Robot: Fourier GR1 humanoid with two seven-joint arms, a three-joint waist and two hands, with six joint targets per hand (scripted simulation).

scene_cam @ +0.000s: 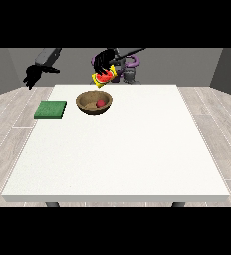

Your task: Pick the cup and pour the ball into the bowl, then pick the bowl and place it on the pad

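Looking at it now, the ball sits in the bowl; the hand at the view's right grips the tipped cup just above, pad lying toward the other hand, whose fingers hang open.

Black hands on grey forearms; purple cable loops at the dark torso.
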